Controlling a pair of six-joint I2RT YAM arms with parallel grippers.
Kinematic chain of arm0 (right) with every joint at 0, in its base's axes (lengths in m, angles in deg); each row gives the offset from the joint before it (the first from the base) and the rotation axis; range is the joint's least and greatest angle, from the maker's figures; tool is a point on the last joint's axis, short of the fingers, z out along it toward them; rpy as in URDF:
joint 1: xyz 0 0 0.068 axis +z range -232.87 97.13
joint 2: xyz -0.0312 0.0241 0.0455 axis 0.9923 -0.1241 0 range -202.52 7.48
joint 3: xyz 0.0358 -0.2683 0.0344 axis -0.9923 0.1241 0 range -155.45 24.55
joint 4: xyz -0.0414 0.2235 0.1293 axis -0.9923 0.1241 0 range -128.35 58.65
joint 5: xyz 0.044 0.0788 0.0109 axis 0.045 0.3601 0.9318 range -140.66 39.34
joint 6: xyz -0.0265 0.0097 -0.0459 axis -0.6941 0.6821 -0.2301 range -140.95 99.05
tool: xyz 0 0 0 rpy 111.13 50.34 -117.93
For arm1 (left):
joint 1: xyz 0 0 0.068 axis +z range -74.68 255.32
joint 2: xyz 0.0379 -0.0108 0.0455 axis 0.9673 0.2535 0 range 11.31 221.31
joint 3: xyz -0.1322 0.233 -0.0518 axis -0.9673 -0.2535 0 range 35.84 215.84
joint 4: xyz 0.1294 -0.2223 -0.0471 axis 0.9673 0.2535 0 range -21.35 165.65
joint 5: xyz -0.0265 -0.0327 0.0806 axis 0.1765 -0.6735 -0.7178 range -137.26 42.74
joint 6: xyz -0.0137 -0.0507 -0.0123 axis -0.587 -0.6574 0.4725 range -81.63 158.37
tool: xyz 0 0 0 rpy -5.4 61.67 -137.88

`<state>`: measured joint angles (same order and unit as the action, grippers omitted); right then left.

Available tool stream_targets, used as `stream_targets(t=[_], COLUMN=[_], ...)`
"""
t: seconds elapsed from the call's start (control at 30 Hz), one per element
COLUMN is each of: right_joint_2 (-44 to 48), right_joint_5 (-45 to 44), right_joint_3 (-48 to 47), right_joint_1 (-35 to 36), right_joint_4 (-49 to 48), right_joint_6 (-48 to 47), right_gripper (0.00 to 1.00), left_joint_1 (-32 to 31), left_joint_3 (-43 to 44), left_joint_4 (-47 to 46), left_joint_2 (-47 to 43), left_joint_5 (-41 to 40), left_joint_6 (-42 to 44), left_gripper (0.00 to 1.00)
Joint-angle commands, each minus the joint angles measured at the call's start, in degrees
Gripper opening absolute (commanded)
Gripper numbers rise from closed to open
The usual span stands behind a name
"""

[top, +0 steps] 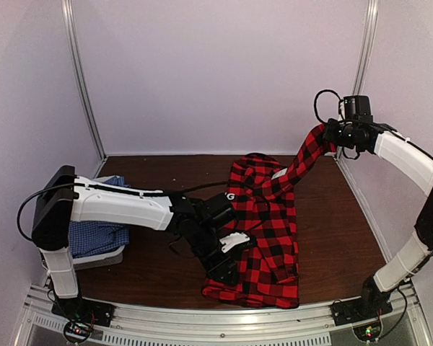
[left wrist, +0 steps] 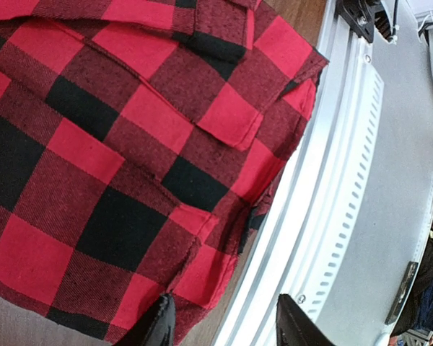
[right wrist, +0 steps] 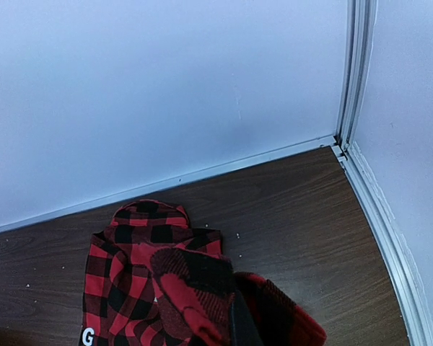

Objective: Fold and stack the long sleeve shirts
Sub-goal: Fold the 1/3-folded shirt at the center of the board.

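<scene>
The right gripper [top: 330,137] pinches, apparently at the cuff, a raised sleeve [top: 303,162] of the plaid shirt [top: 263,238] lying on the table [top: 339,216], where the left gripper [left wrist: 227,326], jaws apart over the hem [left wrist: 198,285], should pin cloth flat while the sleeve crosses.

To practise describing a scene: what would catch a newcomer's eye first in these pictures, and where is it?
The red-and-black plaid shirt sprawls across the middle of the dark table. The right gripper, high at the back right, pinches its sleeve up off the table. The left gripper hangs open above the near hem.
</scene>
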<state>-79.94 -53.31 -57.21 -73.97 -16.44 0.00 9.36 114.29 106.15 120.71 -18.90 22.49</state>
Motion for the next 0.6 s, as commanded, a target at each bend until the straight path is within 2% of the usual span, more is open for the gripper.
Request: stream_targets(t=[0.0, 0.17, 0.37, 0.43, 0.57], right_joint_2=[2.37, 4.85, 10.29, 12.54, 14.32], right_joint_5=[-2.22, -2.73, 6.87, 8.60, 6.01], right_joint_3=[2.35, 5.55, 13.47, 16.99, 21.90], right_joint_1=[-0.47, -0.40, 1.12, 3.98, 13.64], right_joint_4=[1.64, 2.49, 0.73, -1.41, -2.27], right_joint_6=[-0.88, -1.17, 1.61, 2.97, 5.29], right_gripper=[0.00, 0.00, 0.00, 0.00, 0.00], left_joint_1=[0.32, 5.04, 13.71, 15.87, 19.36], left_joint_3=[1.96, 1.62, 1.49, 1.87, 3.70], left_joint_4=[-3.13, -6.66, -14.39, -17.25, -21.49], left_joint_2=[-0.96, -2.32, -1.58, -1.07, 1.01], left_joint_5=[3.04, 2.99, 2.20, 1.29, 0.90], left_joint_6=[0.79, -2.46, -9.18, -11.17, -14.66], left_gripper=[0.50, 0.45, 0.39, 0.39, 0.39])
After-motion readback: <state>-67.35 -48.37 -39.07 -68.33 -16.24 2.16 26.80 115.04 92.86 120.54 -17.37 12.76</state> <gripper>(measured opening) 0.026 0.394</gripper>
